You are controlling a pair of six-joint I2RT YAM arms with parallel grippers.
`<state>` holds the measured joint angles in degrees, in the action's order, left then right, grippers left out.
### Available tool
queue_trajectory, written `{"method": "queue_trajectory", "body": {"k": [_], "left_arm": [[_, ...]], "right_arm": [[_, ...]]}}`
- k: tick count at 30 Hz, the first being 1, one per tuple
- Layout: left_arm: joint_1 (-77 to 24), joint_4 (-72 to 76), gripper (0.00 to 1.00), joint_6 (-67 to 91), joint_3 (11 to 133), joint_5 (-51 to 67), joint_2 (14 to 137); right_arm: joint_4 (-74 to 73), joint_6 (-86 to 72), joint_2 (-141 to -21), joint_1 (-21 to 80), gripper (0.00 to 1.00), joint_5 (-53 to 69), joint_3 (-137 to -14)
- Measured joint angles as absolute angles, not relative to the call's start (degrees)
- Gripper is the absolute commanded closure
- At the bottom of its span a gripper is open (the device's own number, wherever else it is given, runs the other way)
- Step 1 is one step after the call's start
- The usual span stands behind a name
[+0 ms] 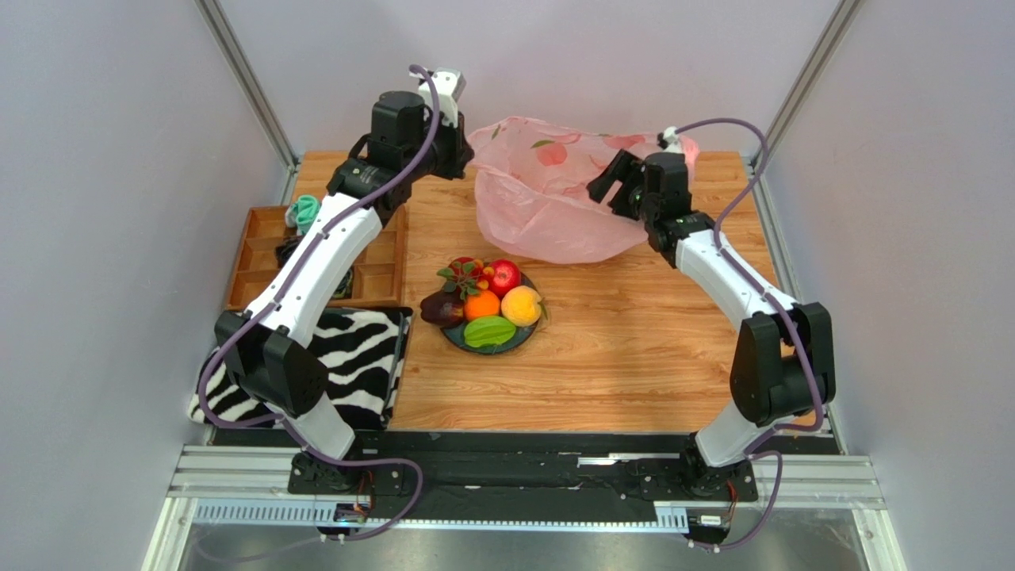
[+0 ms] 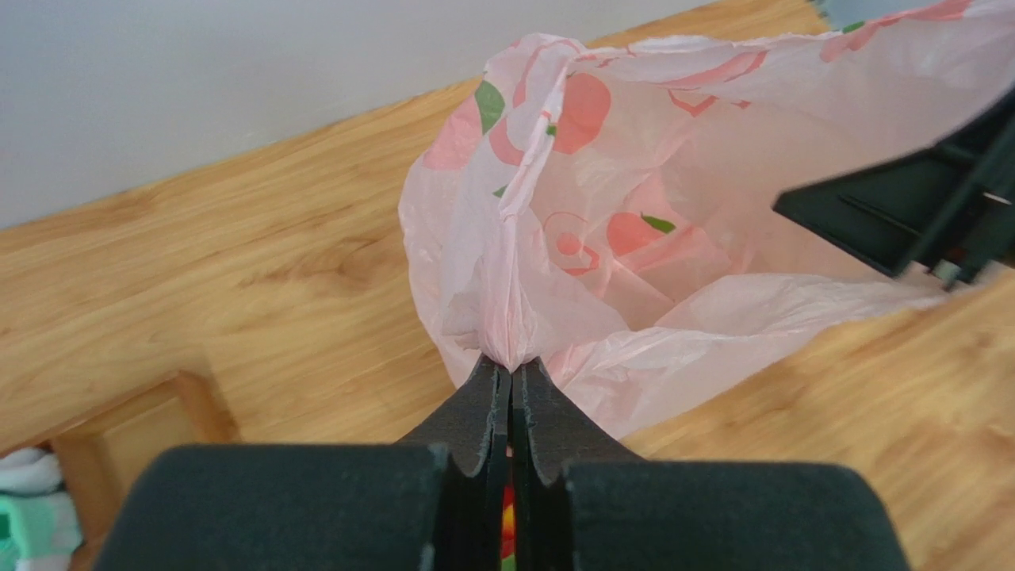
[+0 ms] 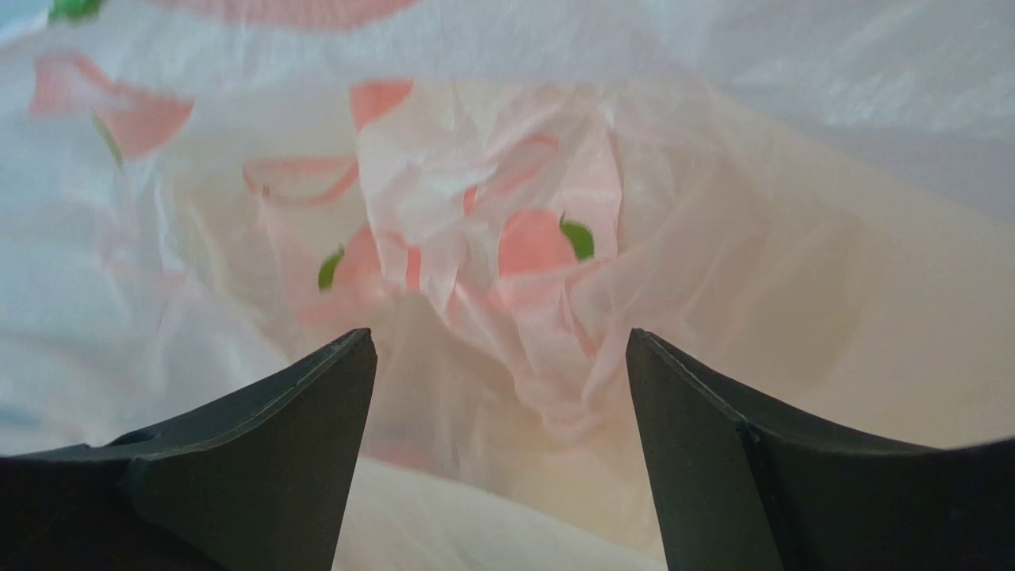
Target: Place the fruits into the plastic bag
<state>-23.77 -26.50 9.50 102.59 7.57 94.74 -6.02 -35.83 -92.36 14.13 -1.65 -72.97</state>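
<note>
The pink plastic bag point(image 1: 542, 208) with red peach prints lies at the back middle of the table, its mouth held open. My left gripper point(image 1: 467, 157) is shut on the bag's left rim point(image 2: 510, 345) and holds it up. My right gripper point(image 1: 610, 184) is open at the bag's right rim, its jaws apart inside the mouth, facing the bag's inside point(image 3: 524, 274). The fruits sit on a dark round plate point(image 1: 454, 336) in front of the bag: red apple point(image 1: 505, 276), orange point(image 1: 481, 305), yellow-orange peach point(image 1: 521, 306), green oval fruit point(image 1: 489, 333), dark purple fruit point(image 1: 441, 311), red berries point(image 1: 465, 274).
A wooden compartment tray point(image 1: 265, 256) with small items stands at the left edge. A zebra-striped cloth point(image 1: 357, 357) lies at the front left. Grey walls close in the table on three sides.
</note>
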Motion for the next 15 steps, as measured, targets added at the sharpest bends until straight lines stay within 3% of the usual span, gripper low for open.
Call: {"method": "queue_trajectory", "body": {"k": [8, 15], "left_arm": [[-22.2, -25.7, 1.00, 7.3, 93.3, 4.8, 95.2], [-20.9, -27.6, 1.00, 11.5, 92.8, 7.3, 95.0]], "right_arm": [[-5.4, -30.4, -93.7, 17.7, 0.24, 9.8, -68.2], [-7.2, -22.1, -85.4, 20.8, 0.29, 16.5, -68.4]]}}
